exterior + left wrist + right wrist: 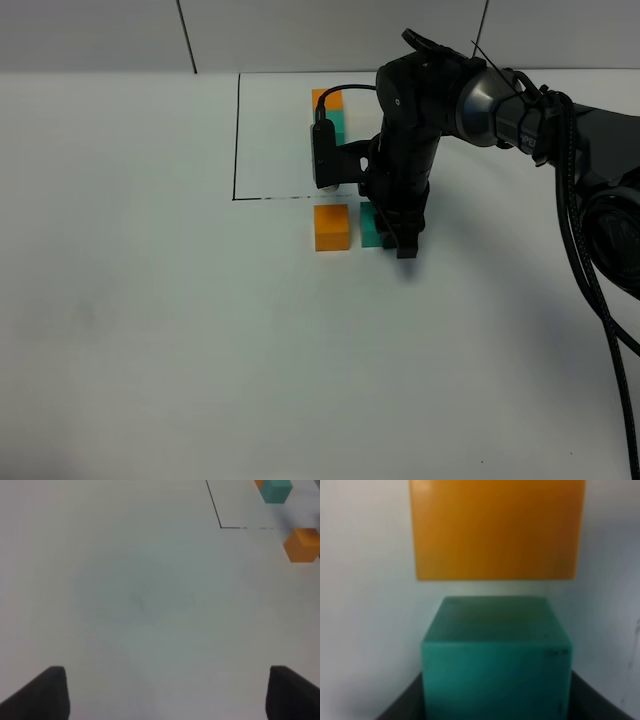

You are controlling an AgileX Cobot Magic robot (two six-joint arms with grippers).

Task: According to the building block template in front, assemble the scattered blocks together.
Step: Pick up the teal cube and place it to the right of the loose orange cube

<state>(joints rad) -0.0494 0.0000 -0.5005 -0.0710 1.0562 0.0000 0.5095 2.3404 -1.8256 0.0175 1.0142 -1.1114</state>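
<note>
You're looking at a robotics lab bench, not a home or shop: bare white table top (150,330) marked with a thin black drawn line (237,135), plain grey seamed wall panels (100,35) behind it. Black robot arm (480,100) with loose cables (588,285) reaches over it, and an orange cube (331,227) and teal cube (370,228) lie there.

I see the template pair (330,105) at the back of the table (150,340), inside the drawn rectangle (237,140). Just before its near line lie the left loose cube (331,227) and, slightly apart to its right, the right loose cube (368,228), with the right gripper (405,245) just beside it.
</note>
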